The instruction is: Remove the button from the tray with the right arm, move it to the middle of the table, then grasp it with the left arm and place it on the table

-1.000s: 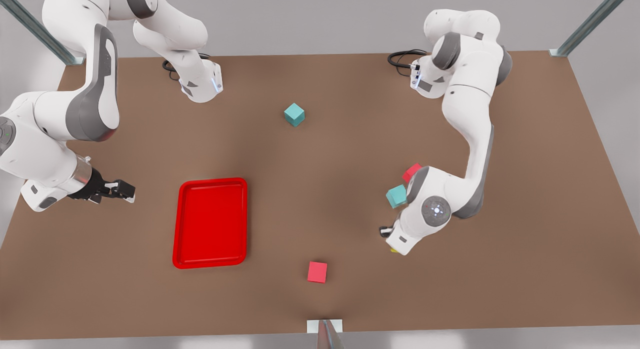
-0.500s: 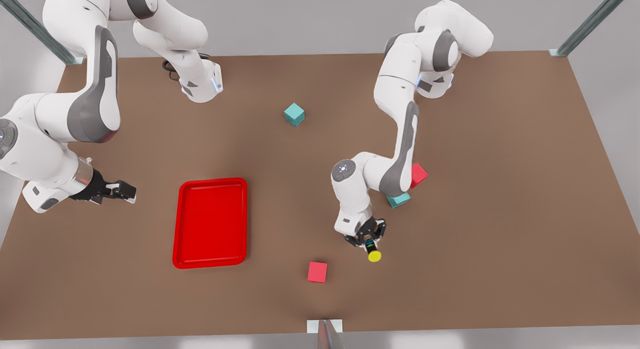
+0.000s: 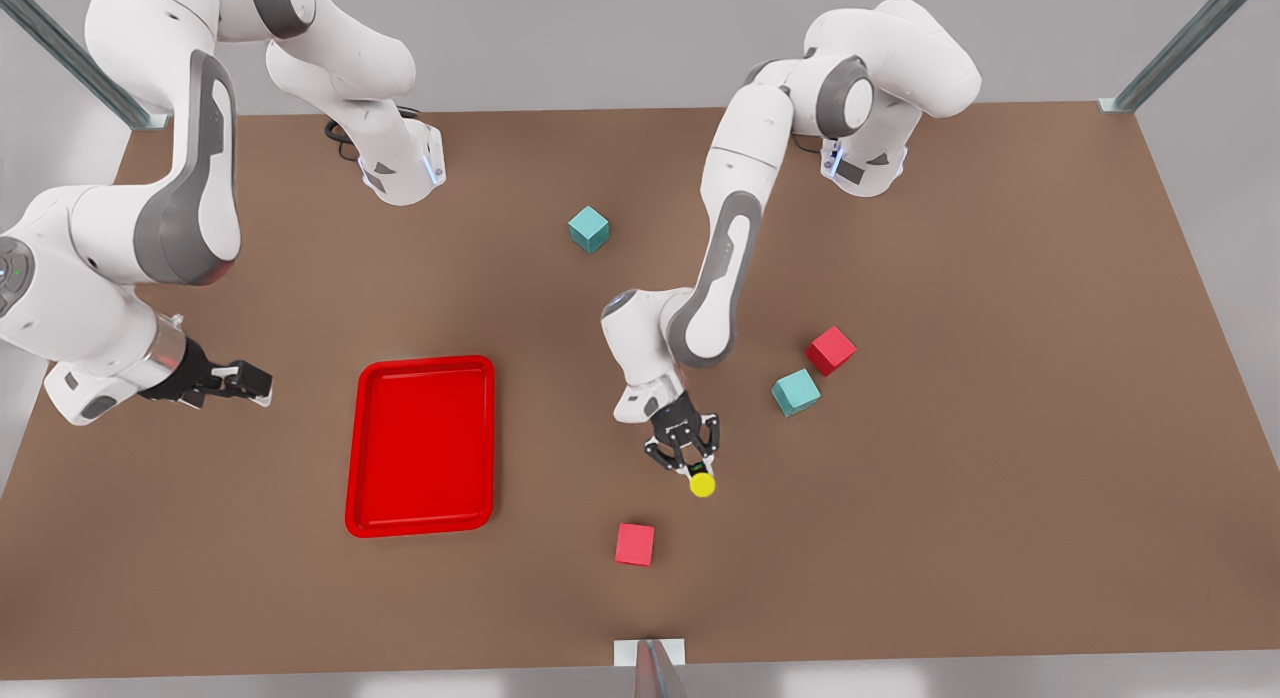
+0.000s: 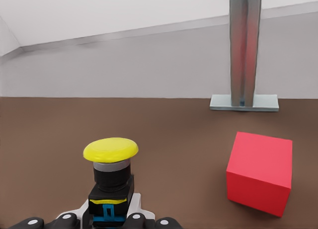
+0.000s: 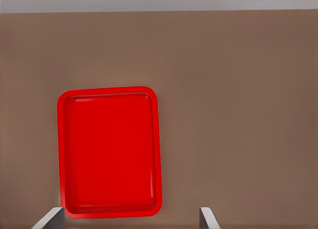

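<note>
The button [image 3: 701, 483], a dark body with a round yellow cap, is gripped by my left gripper [image 3: 688, 466] over the table [image 3: 1000, 538] near its middle, cap pointing toward the near edge. In the left wrist view the button [image 4: 110, 164] sticks out from between the fingers of the left gripper [image 4: 112, 221]. The red tray [image 3: 420, 445] lies toward the front view's left. My right gripper [image 3: 252, 381] waits open, left of the tray and apart from it; the right wrist view looks onto the tray [image 5: 109, 149] past the spread fingertips [image 5: 49, 220].
A red cube [image 3: 634, 543] lies just in front of the button, also seen as the red cube [image 4: 259, 172]. A teal cube [image 3: 796, 391] and another red cube [image 3: 830, 350] sit to the right. A teal cube [image 3: 588, 228] is farther back.
The left arm has swung from the front view's right toward the table's middle, carrying the button and uncovering the teal and red cubes. The right arm has stayed put.
</note>
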